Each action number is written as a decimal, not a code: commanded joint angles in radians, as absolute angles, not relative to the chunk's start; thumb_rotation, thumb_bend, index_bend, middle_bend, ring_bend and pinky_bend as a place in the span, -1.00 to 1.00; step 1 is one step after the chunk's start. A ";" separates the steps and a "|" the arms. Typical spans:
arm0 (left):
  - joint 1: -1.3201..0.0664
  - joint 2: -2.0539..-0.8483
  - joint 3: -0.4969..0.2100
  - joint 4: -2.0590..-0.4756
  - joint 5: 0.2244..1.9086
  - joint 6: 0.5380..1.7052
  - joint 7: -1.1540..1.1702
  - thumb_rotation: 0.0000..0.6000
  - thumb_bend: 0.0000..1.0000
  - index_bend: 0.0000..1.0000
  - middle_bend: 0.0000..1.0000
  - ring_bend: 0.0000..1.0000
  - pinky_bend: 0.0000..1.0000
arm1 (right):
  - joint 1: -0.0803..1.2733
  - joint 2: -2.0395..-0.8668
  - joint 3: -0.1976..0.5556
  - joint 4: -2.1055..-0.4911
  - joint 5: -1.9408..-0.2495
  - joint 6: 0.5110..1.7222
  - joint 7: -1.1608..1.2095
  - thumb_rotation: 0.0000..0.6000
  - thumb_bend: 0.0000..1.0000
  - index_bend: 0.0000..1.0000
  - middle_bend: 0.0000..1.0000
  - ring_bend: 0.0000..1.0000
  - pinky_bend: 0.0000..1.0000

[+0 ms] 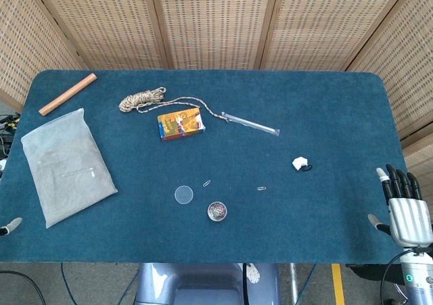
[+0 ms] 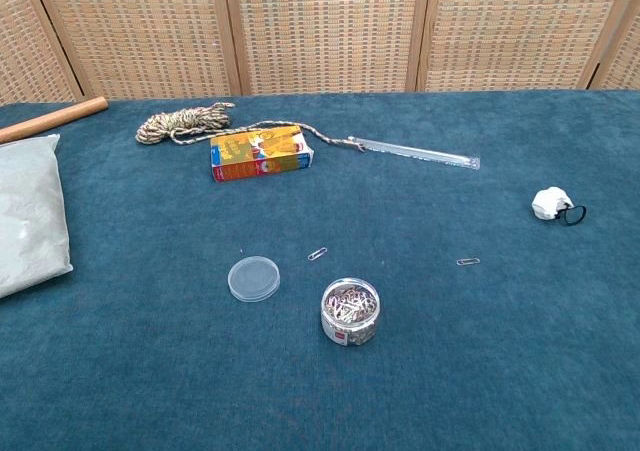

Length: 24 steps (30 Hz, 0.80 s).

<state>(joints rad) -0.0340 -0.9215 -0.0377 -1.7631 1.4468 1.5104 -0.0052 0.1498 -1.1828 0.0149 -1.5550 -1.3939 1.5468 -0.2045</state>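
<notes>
— What colour is the table (image 1: 325, 115)?
— Deep blue-teal, a felt-like cloth. Behind it, the screen (image 1: 216, 21) is tan woven wicker in light brown wooden frames.
— And at upper left of the frame?
— A reddish-brown wooden stick (image 1: 67, 94), and a rope (image 1: 142, 100) braided in beige and brown flecks. The bag (image 1: 66, 164) at left is pale grey.
— The box (image 1: 180, 124)?
— Orange and yellow, with red and white at one end.
— The small things in the middle?
— A clear lid (image 2: 253, 278), a clear jar (image 2: 350, 311) of silvery clips, two silver paper clips (image 2: 317, 254). At right, a white lump (image 2: 549, 203) with a black loop.
— The right hand (image 1: 407, 214)?
— Silver-grey with black fingers.
</notes>
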 commanded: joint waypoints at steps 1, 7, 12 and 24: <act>-0.035 -0.923 -0.038 -1.762 1.447 1.508 -0.003 1.00 -1.00 -1.00 -1.00 -1.00 -1.00 | 0.148 -1.186 0.016 -1.556 -1.405 1.540 -0.203 1.00 -1.00 -1.00 -1.00 -1.00 -1.00; -0.045 -0.935 -0.048 -1.745 1.439 1.498 -0.012 1.00 -1.00 -1.00 -1.00 -1.00 -1.00 | 0.168 -1.208 0.038 -1.544 -1.470 1.540 -0.087 1.00 -1.00 -1.00 -1.00 -1.00 -1.00; -0.052 -0.940 -0.047 -1.744 1.443 1.487 0.001 1.00 -1.00 -1.00 -1.00 -1.00 -1.00 | 0.289 -1.191 0.082 -1.594 -1.460 1.348 -0.033 1.00 -1.00 -0.72 -1.00 -1.00 -1.00; -0.069 -0.959 -0.053 -1.739 1.412 1.452 0.045 1.00 -1.00 -1.00 -1.00 -1.00 -1.00 | 0.525 -1.319 0.184 -1.603 -1.230 1.016 -0.236 1.00 -0.48 -0.25 -1.00 -1.00 -1.00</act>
